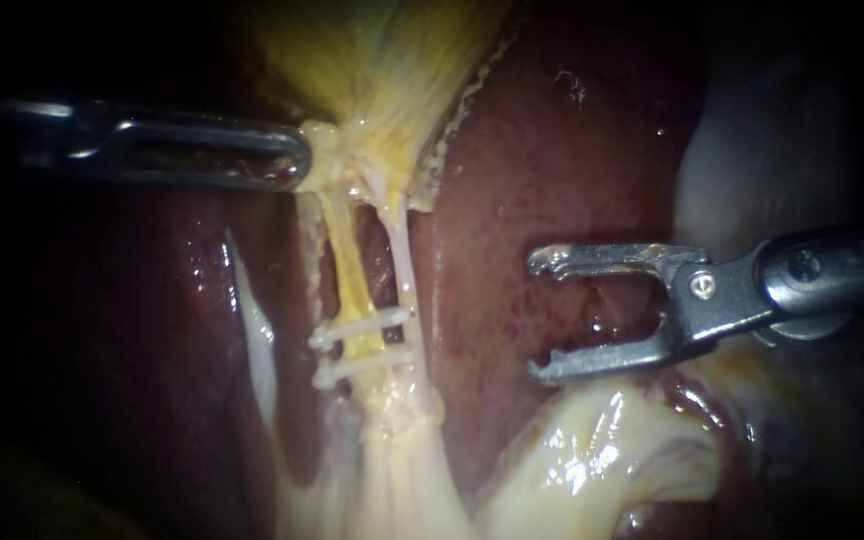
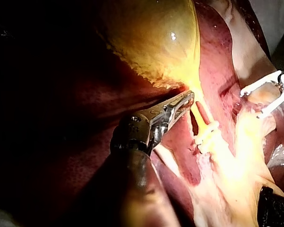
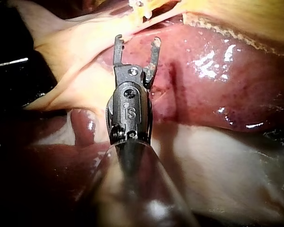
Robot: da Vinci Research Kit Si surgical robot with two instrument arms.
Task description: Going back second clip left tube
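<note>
Two white clips (image 1: 362, 327) (image 1: 364, 365) sit close together, one below the other, low on the yellow left tube (image 1: 345, 265). A paler right tube (image 1: 402, 250) runs beside it. My left instrument (image 1: 297, 160) is shut on the gallbladder (image 1: 372, 50) at its neck, just above the tubes, and holds them stretched; the left wrist view shows the same grip (image 2: 187, 99). My right instrument (image 1: 544, 317) stands wide open and empty over the liver (image 1: 552, 150), well to the right of the clips. In the right wrist view its jaws (image 3: 137, 40) point toward the clips (image 3: 142, 7) with a gap between.
Pale glistening fatty tissue (image 1: 592, 450) lies under and below the right instrument's lower jaw. A whitish strand (image 1: 252, 330) runs down left of the tubes. Dark liver (image 1: 132, 330) fills the left side.
</note>
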